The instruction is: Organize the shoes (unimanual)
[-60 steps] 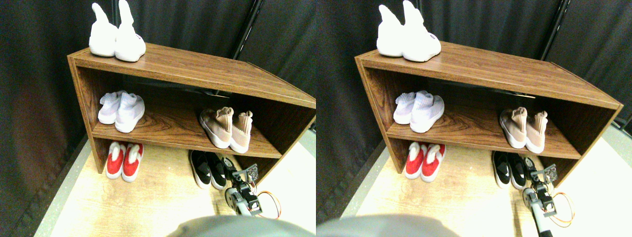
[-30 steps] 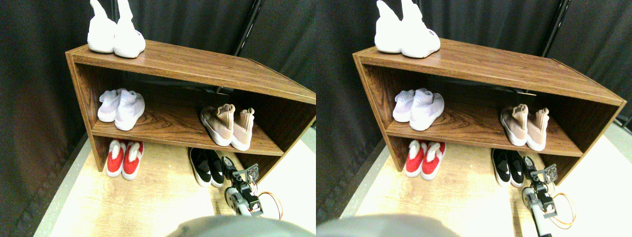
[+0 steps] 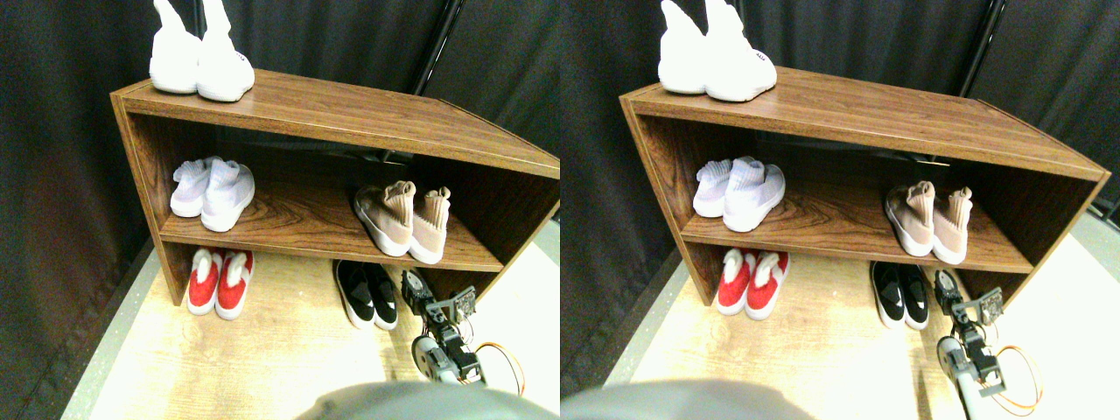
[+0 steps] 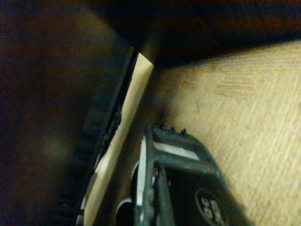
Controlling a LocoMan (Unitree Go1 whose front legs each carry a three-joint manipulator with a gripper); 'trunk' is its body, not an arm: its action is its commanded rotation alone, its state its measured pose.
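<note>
Shoes: black pair (image 3: 367, 295) sitting on the floor under the shelf (image 3: 306, 232), tool (image 3: 418, 293) hovering at its three o'clock, opening unclear; tan pair (image 3: 402, 223) resting above. Next likely backing away from the black pair.

I see a dark walnut-grain shelf (image 3: 350, 109) on pale wood-pattern floor (image 3: 262, 350). Beige-tan shoes (image 3: 402, 223) with white soles sit at three o'clock, black shoes (image 3: 367, 293) beneath, red-and-white shoes (image 3: 219, 282) at eight, white pairs (image 3: 199, 63) at eleven.
</note>
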